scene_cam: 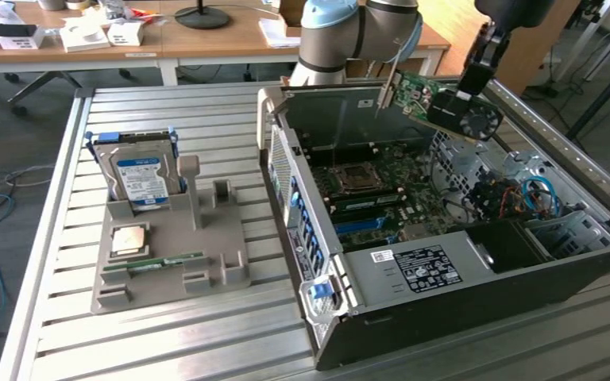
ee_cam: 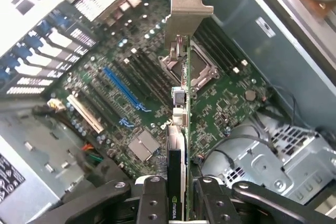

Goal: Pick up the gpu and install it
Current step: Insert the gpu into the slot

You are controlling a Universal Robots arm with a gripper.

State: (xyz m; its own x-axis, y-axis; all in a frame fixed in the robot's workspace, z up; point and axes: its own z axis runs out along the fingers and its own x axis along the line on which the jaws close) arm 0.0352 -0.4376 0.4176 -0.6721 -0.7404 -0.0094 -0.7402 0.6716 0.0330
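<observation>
The hand (scene_cam: pixel 466 86) is closed on the gpu (scene_cam: pixel 424 94), holding it in the air over the open computer case (scene_cam: pixel 307 238), toward one o'clock from the case's middle in the exterior view. From the wrist, the card (ee_cam: pixel 182 103) hangs edge-on above the motherboard (ee_cam: pixel 220 98), its metal bracket (ee_cam: pixel 189 9) at the far end. A hard drive (scene_cam: pixel 140 178) stands on the bench (scene_cam: pixel 178 333) at nine o'clock of the case.

The gpu (scene_cam: pixel 424 91) is hanging tilted over the open case (scene_cam: pixel 411 274) — green board, black fan (scene_cam: pixel 482 119). Its silver bracket (ee_cam: pixel 186 11) is capping one end.
</observation>
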